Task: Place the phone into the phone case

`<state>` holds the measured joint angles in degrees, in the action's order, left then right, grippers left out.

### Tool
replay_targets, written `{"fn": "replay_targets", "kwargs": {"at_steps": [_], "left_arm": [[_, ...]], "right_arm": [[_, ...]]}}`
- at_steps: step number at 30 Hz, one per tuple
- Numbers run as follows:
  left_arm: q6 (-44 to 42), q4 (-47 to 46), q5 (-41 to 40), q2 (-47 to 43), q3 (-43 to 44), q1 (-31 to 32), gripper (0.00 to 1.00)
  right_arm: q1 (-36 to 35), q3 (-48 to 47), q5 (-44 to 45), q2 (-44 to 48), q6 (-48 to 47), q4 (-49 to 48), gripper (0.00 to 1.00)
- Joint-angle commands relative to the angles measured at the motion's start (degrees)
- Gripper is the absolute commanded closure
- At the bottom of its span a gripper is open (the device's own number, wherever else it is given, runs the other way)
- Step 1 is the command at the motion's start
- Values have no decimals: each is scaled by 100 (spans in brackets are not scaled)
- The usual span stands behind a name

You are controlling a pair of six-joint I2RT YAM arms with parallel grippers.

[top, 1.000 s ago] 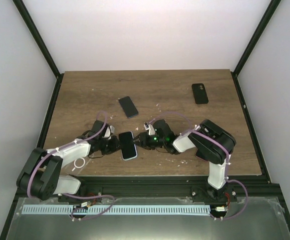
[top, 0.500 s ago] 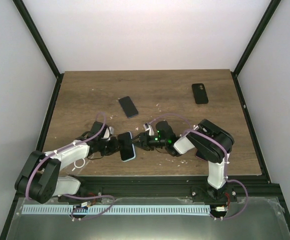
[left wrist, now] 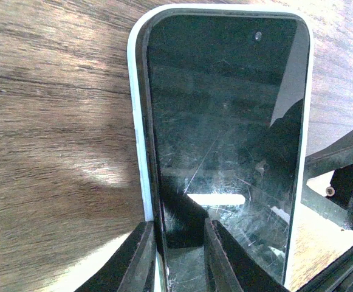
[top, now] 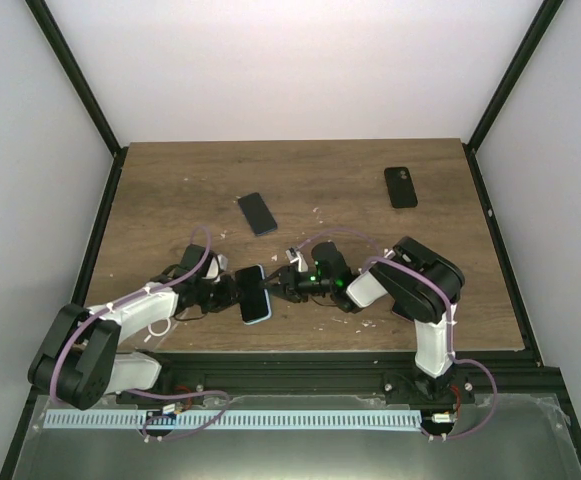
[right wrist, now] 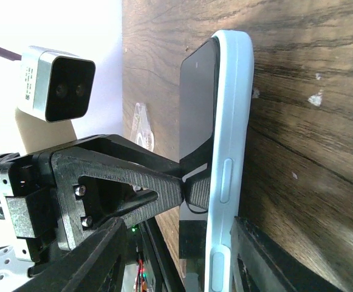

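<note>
left fingers (left wrist: pixel 141 258): slightly parted at phone's edge | phone: inside phone case (right wrist: pixel 234 121), tabletop (top: pixel 170 180) 7 o'clock | right fingers (right wrist: pixel 106 255): parted, straddling it

The fingers (left wrist: pixel 141 258) are slightly parted at the nearest edge of a dark-screened phone (left wrist: pixel 225 121), its pale case (left wrist: pixel 136 121) rimming it, stretching away from them over the wooden surface (left wrist: pixel 54 121).

Bright even overhead light, soft shadows, reflected glare on the phone (left wrist: pixel 225 140) screen
</note>
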<state>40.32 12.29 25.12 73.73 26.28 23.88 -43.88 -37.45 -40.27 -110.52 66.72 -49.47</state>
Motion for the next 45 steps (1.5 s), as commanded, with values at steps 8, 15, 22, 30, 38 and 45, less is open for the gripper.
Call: {"fn": "replay_targets", "kwargs": {"at_steps": [8,15,22,30,38,45], "left_arm": [[-1,-234,289,-98,-102,47,75],[25,-289,256,-86,-133,47,76],[-8,-243,181,-94,-134,41,77],[-44,-153,118,-126,-73,47,77],[24,-6,170,-235,-11,45,76],[155,419,369,-834,254,22,64]], "right_arm": [[-112,-319,-622,-185,161,-198,56],[-118,-342,-1029,-438,810,-888,54],[-146,-344,-1204,-605,1261,-1544,54],[-183,-358,-1120,-535,923,-977,57],[-183,-597,-403,-173,-407,924,77],[-142,-465,-299,256,-970,1082,89]]}}
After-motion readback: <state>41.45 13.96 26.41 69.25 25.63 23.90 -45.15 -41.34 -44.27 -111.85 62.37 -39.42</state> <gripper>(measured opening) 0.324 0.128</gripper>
